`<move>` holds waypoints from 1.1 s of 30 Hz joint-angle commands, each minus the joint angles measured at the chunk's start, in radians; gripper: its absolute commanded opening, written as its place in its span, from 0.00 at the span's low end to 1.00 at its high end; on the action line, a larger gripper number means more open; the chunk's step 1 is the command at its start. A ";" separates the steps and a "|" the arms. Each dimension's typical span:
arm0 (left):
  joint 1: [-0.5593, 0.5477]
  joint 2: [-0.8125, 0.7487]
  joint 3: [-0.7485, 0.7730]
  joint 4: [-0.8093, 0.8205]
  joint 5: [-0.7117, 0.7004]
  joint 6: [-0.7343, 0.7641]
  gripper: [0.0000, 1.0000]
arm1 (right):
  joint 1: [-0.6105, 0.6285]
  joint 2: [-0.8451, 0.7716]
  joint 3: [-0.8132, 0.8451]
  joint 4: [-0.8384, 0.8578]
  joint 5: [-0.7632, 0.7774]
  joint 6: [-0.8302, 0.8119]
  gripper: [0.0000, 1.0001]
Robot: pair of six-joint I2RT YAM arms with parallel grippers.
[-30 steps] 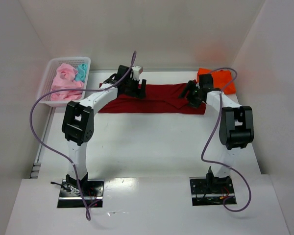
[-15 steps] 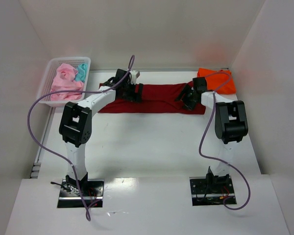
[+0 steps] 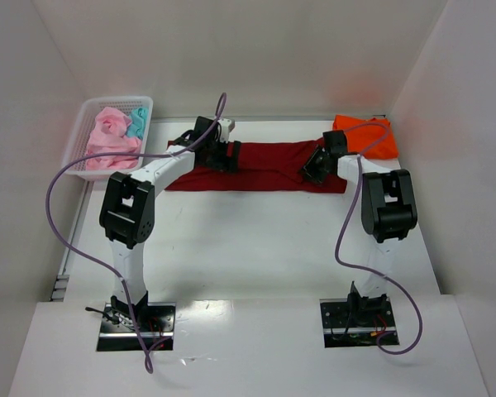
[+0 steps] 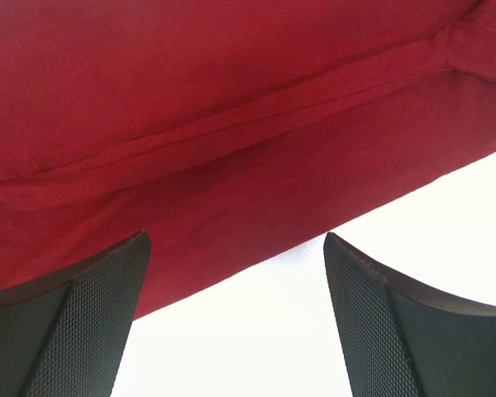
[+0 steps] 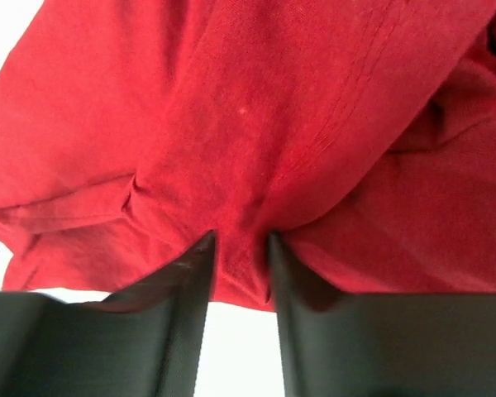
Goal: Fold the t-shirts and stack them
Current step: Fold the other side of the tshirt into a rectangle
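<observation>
Dark red t-shirt (image 3: pixel 269 169) lies spread as a long flat band across the far half of the white table (image 3: pixel 248 248), well beyond both arm bases (image 3: pixel 136 318) at the near edge. Its near hem runs almost straight from left to right. The left gripper (image 3: pixel 225 157) hangs low over the shirt's left part, jaws released and standing wide. In the wrist view its two dark textured fingers (image 4: pixel 91 327) frame the near edge of the cloth, with red fabric and white table showing between them and a long stitched seam crossing the fabric beyond. The right gripper (image 3: pixel 316 168) is down on the shirt's right part. Its fingers (image 5: pixel 182 314) are drawn close together with a narrow ridge of the red cloth pinched between them, the fabric puckering toward the grip. Farther back on the right, a bright orange t-shirt (image 3: pixel 374 139) lies as a compact pile by the far right corner. At the far left stands a white mesh basket (image 3: pixel 77 141) holding crumpled pink t-shirts (image 3: pixel 112 136), with a teal one (image 3: pixel 137 124) at its back
</observation>
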 commanded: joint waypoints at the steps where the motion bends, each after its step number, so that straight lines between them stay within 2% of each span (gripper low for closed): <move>1: 0.005 -0.042 0.000 0.001 -0.010 0.011 0.93 | 0.011 0.042 0.043 0.052 0.001 0.018 0.35; 2: 0.014 -0.042 0.000 0.001 -0.010 0.011 0.93 | 0.011 0.042 0.057 0.052 0.001 0.018 0.25; 6: 0.014 -0.042 0.000 -0.008 -0.010 0.011 0.93 | 0.011 0.051 0.084 0.042 0.011 0.018 0.10; 10: 0.023 -0.052 -0.009 -0.008 -0.010 0.011 0.93 | 0.011 0.042 0.155 0.042 0.047 0.008 0.07; 22: 0.032 -0.052 -0.038 -0.008 -0.001 0.011 0.93 | 0.011 0.236 0.468 -0.004 0.016 -0.011 0.07; 27: 0.032 -0.052 -0.047 -0.008 0.008 0.020 0.93 | 0.011 0.278 0.497 0.048 -0.032 -0.021 0.20; 33: 0.032 -0.052 -0.056 -0.008 0.017 0.020 0.93 | 0.011 0.322 0.578 0.092 -0.053 -0.057 0.25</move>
